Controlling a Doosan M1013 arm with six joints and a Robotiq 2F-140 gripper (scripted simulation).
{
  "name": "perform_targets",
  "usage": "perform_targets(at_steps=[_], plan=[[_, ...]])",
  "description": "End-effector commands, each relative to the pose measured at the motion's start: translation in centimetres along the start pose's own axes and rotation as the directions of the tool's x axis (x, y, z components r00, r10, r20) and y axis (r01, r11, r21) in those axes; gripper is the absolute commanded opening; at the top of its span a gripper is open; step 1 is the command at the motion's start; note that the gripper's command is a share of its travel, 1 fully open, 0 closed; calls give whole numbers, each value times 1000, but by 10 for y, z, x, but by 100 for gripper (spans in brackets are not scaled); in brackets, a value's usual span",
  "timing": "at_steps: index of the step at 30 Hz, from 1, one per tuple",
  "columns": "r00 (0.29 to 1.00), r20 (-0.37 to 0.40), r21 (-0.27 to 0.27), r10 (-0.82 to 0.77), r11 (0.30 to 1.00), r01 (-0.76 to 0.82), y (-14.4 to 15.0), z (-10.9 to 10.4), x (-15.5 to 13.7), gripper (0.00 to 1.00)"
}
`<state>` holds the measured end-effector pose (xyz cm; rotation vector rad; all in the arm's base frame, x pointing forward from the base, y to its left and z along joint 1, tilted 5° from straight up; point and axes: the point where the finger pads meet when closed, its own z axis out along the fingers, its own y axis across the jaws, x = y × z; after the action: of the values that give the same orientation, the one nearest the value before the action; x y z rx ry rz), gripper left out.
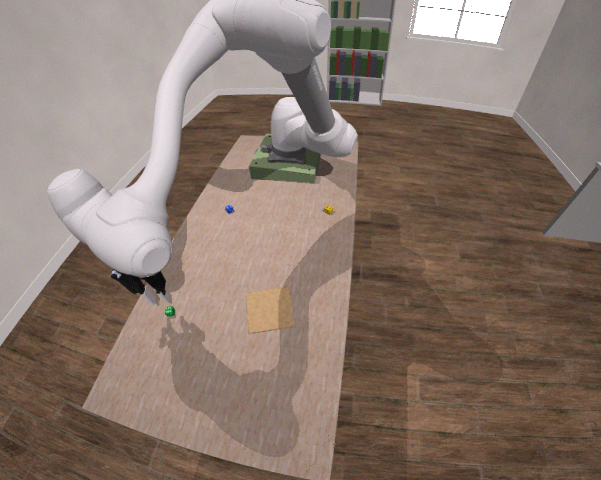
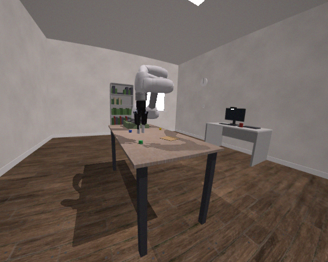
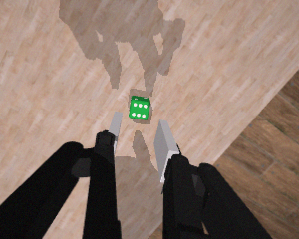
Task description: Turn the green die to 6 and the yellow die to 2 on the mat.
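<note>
Pips on the blue die (image 1: 229,208) and yellow die (image 1: 329,209) are too small to read.

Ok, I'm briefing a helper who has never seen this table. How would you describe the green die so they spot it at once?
Start at the long wooden table and find the side opposite the green base block, near the left edge. The green die lies there, just below the black tool, left of the tan mat. It is the only green die, far from the blue die and yellow die, and shows six white pips on top.
</note>
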<state>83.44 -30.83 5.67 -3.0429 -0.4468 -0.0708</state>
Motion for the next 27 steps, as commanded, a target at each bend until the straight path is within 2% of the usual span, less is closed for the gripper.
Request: perform_targets(at_steps=[1,12,27], plan=[[1000,0,0,0,1000,0,0,0,0,32],[1000,0,0,0,1000,0,0,5,0,32],[1000,0,0,0,1000,0,1,24,1,32]])
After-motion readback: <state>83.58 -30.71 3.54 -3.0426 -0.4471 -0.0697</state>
